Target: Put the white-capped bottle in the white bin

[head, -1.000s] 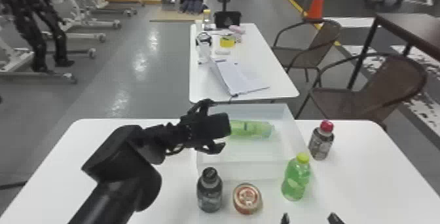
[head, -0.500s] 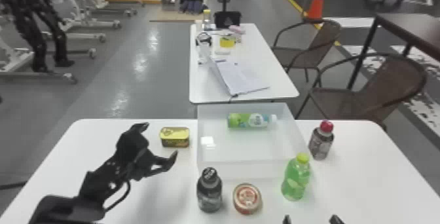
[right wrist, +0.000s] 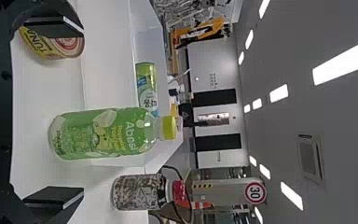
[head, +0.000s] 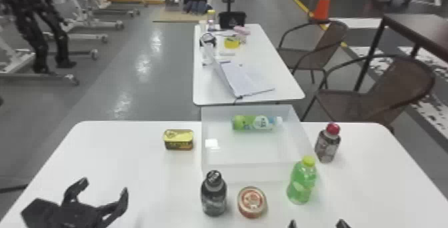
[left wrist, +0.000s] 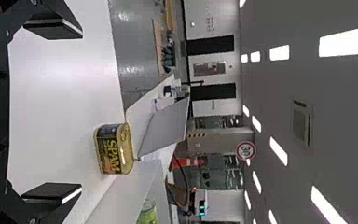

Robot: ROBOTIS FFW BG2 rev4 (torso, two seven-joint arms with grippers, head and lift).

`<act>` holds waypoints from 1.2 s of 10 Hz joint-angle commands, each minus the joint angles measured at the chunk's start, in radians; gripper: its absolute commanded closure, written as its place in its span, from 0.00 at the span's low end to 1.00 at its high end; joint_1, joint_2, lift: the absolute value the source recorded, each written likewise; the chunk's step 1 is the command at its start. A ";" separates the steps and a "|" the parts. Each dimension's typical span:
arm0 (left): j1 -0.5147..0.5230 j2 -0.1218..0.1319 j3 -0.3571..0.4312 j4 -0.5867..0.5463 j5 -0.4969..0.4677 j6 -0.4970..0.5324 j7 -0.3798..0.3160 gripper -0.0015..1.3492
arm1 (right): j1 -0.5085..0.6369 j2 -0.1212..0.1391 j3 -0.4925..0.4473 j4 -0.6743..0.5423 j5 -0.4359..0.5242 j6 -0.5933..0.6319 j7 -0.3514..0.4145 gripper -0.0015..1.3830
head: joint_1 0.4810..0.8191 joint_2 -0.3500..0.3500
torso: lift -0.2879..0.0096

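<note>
Lying on its side, the white-capped bottle is inside the white bin, near the far wall. The left gripper is over the table's near left part, its fingers wide apart and holding nothing. At the head view's bottom edge, the right gripper is also spread wide and empty, with the green bottle ahead of it. A yellow can sits left of the bin, a red-capped bottle to its right.
</note>
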 commanded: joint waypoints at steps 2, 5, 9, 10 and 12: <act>0.060 -0.003 0.034 0.001 0.050 -0.065 0.014 0.11 | 0.006 -0.001 0.000 -0.001 -0.002 0.000 0.000 0.08 | 0.20 0.50 | 0.63; 0.103 -0.003 0.034 -0.001 0.078 -0.077 0.018 0.11 | 0.009 -0.002 -0.002 -0.005 0.000 0.000 0.000 0.08 | 0.20 0.50 | 0.63; 0.107 -0.003 0.042 -0.001 0.087 -0.079 0.020 0.11 | 0.025 -0.008 -0.003 -0.021 0.001 0.000 -0.005 0.08 | 0.20 0.50 | 0.63; 0.107 -0.003 0.040 0.001 0.089 -0.076 0.020 0.11 | 0.029 -0.013 -0.003 -0.025 0.001 0.000 -0.011 0.08 | 0.20 0.50 | 0.63; 0.109 -0.003 0.039 0.001 0.092 -0.077 0.020 0.11 | 0.034 -0.014 -0.003 -0.030 0.001 0.000 -0.012 0.08 | 0.20 0.50 | 0.63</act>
